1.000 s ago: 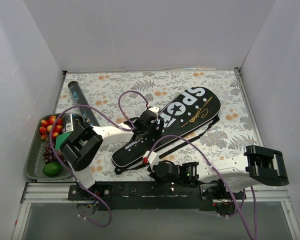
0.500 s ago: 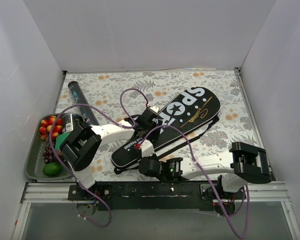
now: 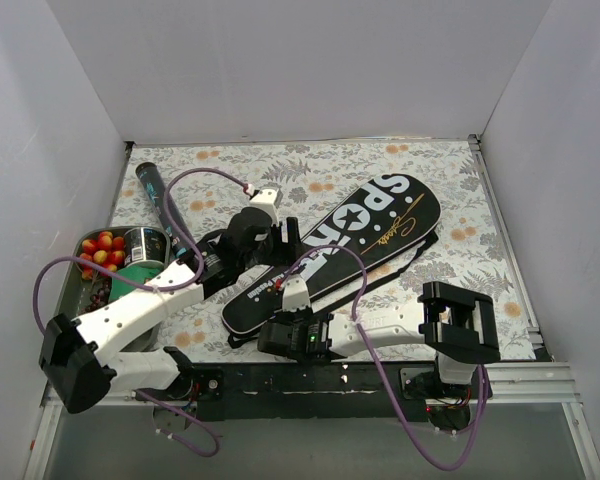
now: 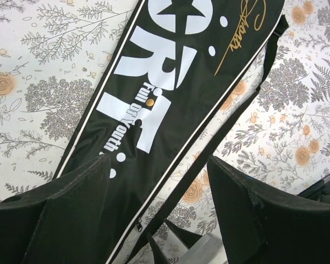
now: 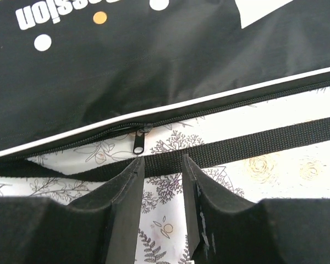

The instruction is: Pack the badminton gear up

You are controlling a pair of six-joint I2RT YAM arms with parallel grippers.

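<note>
Right jaws parted over flat woven bag strap (image 5: 253, 144).

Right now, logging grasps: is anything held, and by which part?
Nothing held: left gripper open above the racket bag, right gripper open near its zipper pull.

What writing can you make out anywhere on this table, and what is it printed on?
"SPOR": big white letters on the long black fabric racket bag; the left wrist view shows "ORT".
"Full Of Youth": small white print across those letters.
"…sion": white print near the bag's zip, cut off at the frame edge.
Gold cursive on the bag: not legible.
Long dark tube label and dark can: too small to read.
</note>
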